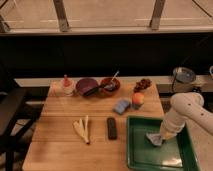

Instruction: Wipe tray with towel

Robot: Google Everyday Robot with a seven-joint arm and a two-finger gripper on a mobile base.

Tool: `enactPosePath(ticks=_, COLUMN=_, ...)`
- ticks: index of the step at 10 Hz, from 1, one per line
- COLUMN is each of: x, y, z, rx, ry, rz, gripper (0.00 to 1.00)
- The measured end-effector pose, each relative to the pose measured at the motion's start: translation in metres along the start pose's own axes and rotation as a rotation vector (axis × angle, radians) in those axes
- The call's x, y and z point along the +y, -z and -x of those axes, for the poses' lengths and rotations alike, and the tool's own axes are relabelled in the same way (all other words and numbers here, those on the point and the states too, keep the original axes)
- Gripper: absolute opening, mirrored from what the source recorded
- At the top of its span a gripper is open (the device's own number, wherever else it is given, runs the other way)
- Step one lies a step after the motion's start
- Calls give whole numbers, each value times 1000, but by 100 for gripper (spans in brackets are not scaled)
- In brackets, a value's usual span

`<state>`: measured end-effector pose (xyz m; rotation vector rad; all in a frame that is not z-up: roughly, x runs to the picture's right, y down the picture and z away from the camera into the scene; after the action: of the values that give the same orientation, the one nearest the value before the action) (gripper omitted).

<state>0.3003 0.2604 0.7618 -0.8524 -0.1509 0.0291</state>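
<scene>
- The wooden counter (pixel 60 145) carries a dark rectangular block (pixel 112 128) just left of the green tray (pixel 135 155), and bananas lying further left.
- Behind the tray sit a folded blue cloth (pixel 121 105) and an orange fruit (pixel 138 99), close together near the tray's far rim.
- Along the back edge: a small bottle with a red top (pixel 66 85), a purple bowl (pixel 87 86), a red bowl with a utensil in it (pixel 110 85), and a cluster of dark red fruit (pixel 143 83).
- A metal pot (pixel 183 75) stands off the counter to the right.
- The towel (pixel 155 138) lies bunched inside the tray, about mid-floor, with no clear long axis.
- The white arm (pixel 186 107) reaches down from the right; its claw (pixel 165 135) is at the towel's right edge. I cannot tell how the claw stands.
</scene>
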Motion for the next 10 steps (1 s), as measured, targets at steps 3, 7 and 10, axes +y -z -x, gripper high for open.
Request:
enactPosePath(ticks=3, x=12, y=-13, z=43, rx=-46, ry=91, rz=14, gripper=0)
enactPosePath(ticks=7, x=55, y=-32, z=39, rx=-90, ry=98, rz=60, gripper=0)
enactPosePath(ticks=10, x=54, y=-24, z=-7, rx=-63, ry=22, rz=57, gripper=0)
